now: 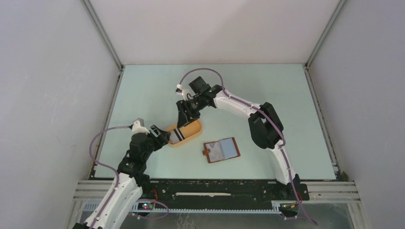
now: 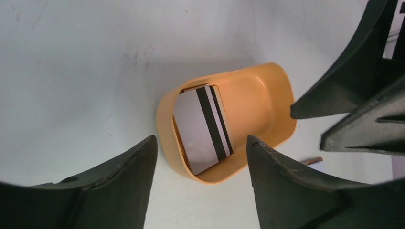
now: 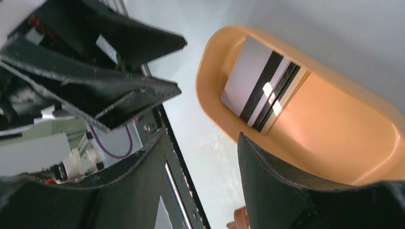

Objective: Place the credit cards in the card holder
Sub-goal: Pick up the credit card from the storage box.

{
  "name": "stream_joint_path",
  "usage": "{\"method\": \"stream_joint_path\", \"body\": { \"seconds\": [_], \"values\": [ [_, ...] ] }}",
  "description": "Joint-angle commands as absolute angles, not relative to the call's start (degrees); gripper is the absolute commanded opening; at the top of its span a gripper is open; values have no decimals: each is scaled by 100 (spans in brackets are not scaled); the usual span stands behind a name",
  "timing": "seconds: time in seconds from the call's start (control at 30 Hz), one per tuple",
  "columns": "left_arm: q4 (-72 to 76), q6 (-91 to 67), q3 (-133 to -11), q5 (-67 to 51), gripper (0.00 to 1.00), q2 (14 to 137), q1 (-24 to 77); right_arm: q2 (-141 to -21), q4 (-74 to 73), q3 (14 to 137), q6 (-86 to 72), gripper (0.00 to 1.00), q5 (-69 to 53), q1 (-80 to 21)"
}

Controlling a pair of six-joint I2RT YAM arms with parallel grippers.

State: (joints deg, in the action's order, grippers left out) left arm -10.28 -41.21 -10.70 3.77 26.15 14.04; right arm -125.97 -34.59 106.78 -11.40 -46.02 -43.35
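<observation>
Left pincer (image 2: 200, 143) and right pincer (image 3: 203, 138) are hovering open, empty, over the orange tray (image 2: 260, 102); gripping the credit cards (image 2: 203, 126) by an edge is probably coming next.

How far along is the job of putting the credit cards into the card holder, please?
Done: the card holder lies open beside the orange tray. In hand: the left tool and right tool hover open at the tray, gripping nothing. Remaining: the credit cards lie stacked in the tray, not yet picked up.
</observation>
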Motion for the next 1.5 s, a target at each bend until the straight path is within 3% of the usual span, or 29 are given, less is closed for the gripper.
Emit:
{"method": "stream_joint_path", "body": {
  "seconds": [0.0,0.17,0.8,1.2,1.47],
  "values": [
    [-442,-4274,-945,212,70,2855,1313,-12983,-3330,11352,-1838,64,-4093,-4540],
    [-131,-4271,-829,45,59,3324,1249,-13674,-3693,12070,-1775,65,-3763,-4641],
    [-94,-4122,-813,-156,36,3919,1248,-13926,-3549,11665,-1974,66,-3337,-4917],
    [139,-4096,-809,-409,26,4144,1248,-13948,-3409,11438,-2134,65,-3416,-4926],
    [213,-4094,-820,-499,24,4230,1248,-13910,-3133,11302,-2527,65,-4176,-4915]
  ]
}}
